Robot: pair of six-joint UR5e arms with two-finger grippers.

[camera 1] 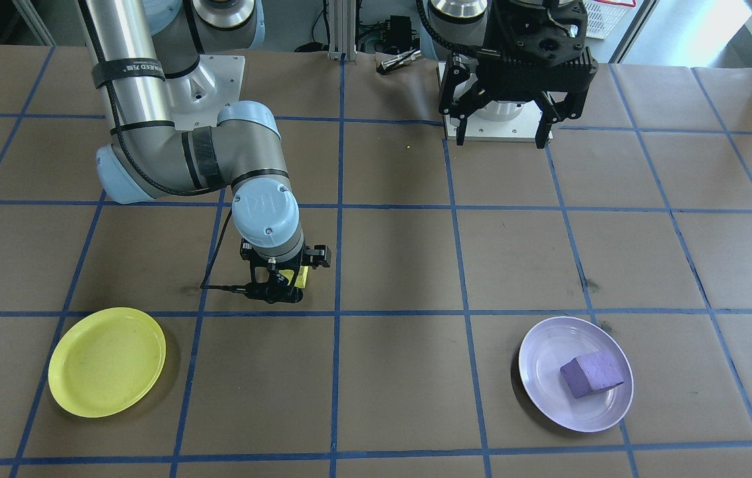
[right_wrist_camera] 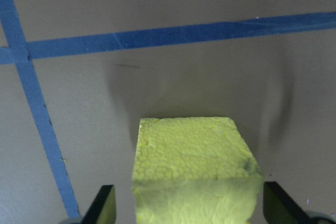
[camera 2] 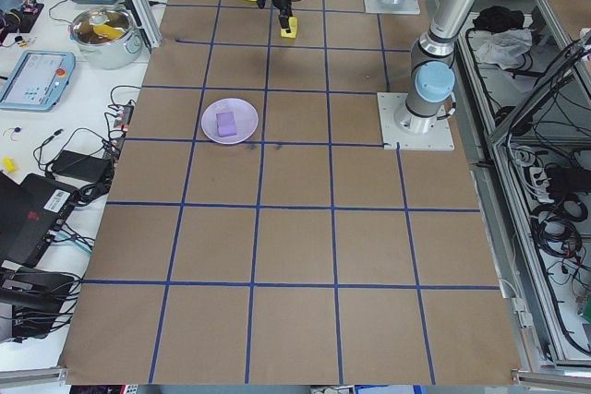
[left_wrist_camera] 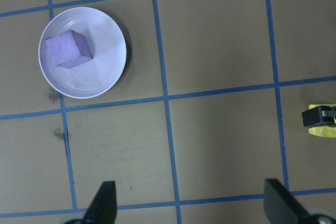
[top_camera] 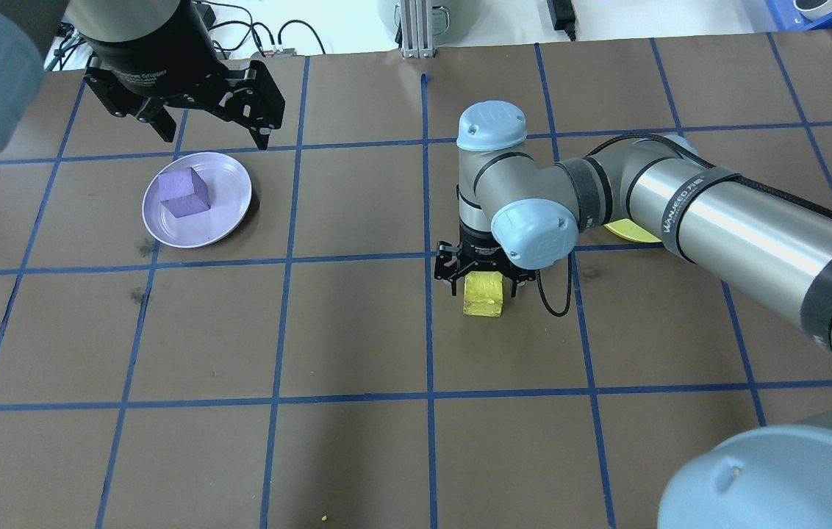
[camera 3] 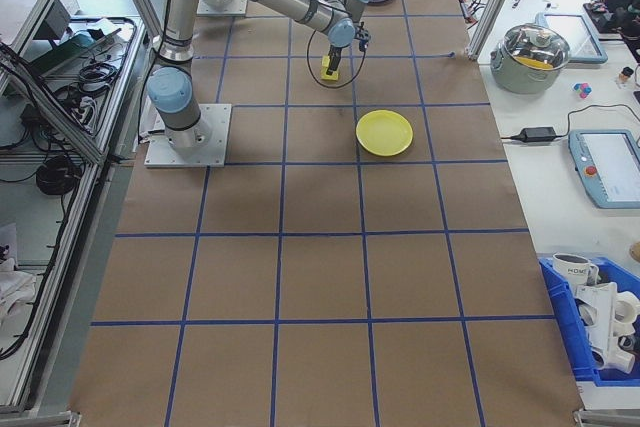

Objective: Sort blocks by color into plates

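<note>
I start with the brown paper-covered table point(top_camera: 357, 330) crossed by blue tape lines, which carries everything I am working with. On it sit the two round shallow plastic plates, well apart: the pale lavender plate point(top_camera: 228, 192) on my left arm's side and the bright yellow plate point(camera 1: 107, 362) on my right arm's side. The small rough purple foam cube point(top_camera: 183, 193) lies inside the lavender plate, tilted a little, so I judge that half of the sort done. The yellow plate holds nothing that I can see. The small rough yellow foam cube point(top_camera: 483, 294) rests on the table between the plates, nearer the yellow one, and my right gripper point(top_camera: 482, 273) is down over it; in the right wrist view the cube sits between the two finger tips with a clear gap on each side, so I read those fingers as spread and not yet gripping. My left gripper point(top_camera: 212, 125) hangs above the table beyond the lavender plate, its fingers parted and empty. What is left, as I judge it, is to close on the yellow cube, carry it across and set it in the yellow plate.
</note>
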